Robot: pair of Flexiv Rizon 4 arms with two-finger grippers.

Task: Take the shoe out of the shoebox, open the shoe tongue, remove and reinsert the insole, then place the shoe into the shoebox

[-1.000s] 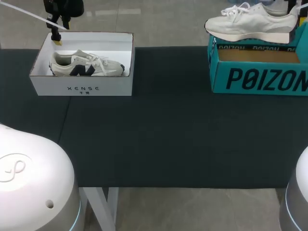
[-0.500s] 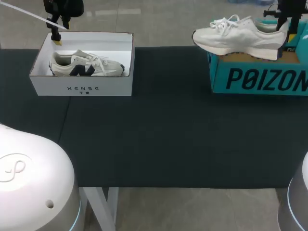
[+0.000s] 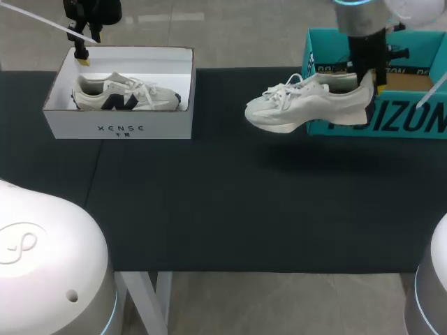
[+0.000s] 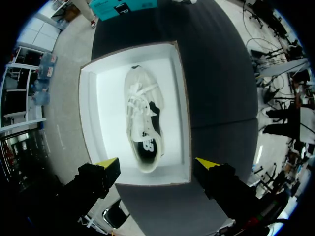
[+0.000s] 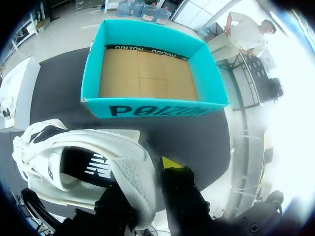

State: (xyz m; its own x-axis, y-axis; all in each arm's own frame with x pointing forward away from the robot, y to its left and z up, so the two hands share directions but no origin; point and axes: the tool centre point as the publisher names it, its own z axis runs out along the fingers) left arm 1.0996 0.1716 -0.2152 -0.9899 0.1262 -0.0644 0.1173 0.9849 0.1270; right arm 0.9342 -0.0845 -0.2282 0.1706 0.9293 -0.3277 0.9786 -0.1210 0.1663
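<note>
Right tool (image 3: 370, 91) has the white shoe (image 3: 307, 105) pinched by the heel, so it hangs toe-out over the worktop (image 3: 244, 209) just in front of the teal box (image 3: 419, 118), probably ready to set down for the tongue step. Left tool (image 4: 157, 163) is wide open, holding nothing, parked above the white box (image 4: 88, 123) with another shoe (image 4: 142, 123) inside.

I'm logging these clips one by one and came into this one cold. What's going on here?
The right end effector grips a white shoe by its heel and holds it in the air over the table, in front of the empty teal box. The left end effector hangs open above the white box, where a second shoe lies untouched. Tongue and insole work is not yet begun.
</note>
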